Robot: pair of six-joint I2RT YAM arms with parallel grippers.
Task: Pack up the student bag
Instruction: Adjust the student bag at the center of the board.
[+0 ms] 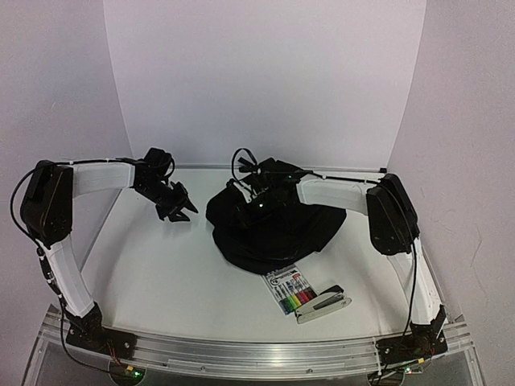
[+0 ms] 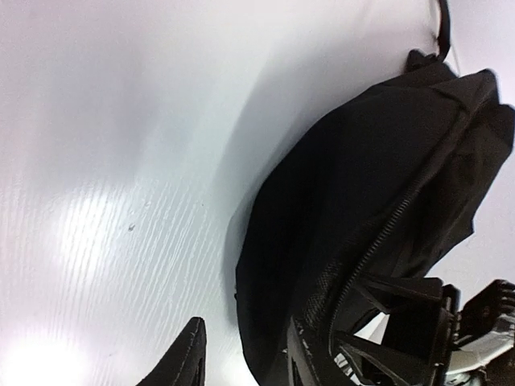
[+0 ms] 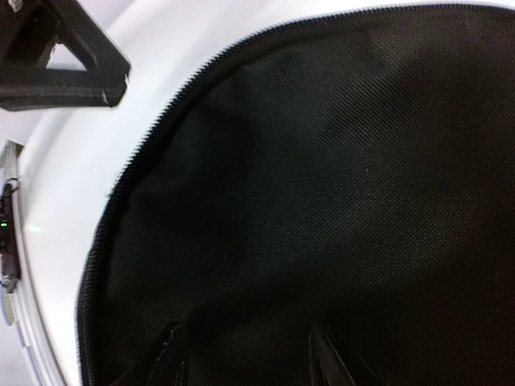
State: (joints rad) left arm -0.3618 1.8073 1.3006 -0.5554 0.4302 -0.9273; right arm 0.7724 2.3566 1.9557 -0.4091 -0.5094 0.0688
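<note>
Readable text: none. marker pack (image 1: 291,289) has print on its white header, too small to make out. No marking visible on the stapler (image 1: 322,303). No logo on the bag fabric in either wrist view.

Surface: glossy white table (image 1: 161,273), with faint streaks and glare in the left wrist view. Aluminium rail (image 1: 257,350) runs along the near edge and carries both arm bases. Plain white backdrop (image 1: 265,80) behind and at both sides.

student bag (image 1: 273,229): black, slumped in a heap right of centre in the far half of the table, straps sticking up at its far side. Markers lie just beside its near edge, with the stapler touching the pack's near-right side.

left gripper (image 1: 183,211): jaws apart, nothing between them. It sits left of the bag, not touching, with a strip of bare table between. Left wrist view has the bag filling the right side, zipper line running down it.

right gripper (image 3: 245,354): over the bag, jaws apart, both tips in front of black weave. Can't tell if the tips touch the fabric; nothing visibly pinched. zipper (image 3: 153,137) curves along the bag's edge to the left of the tips, white table beyond it.
</note>
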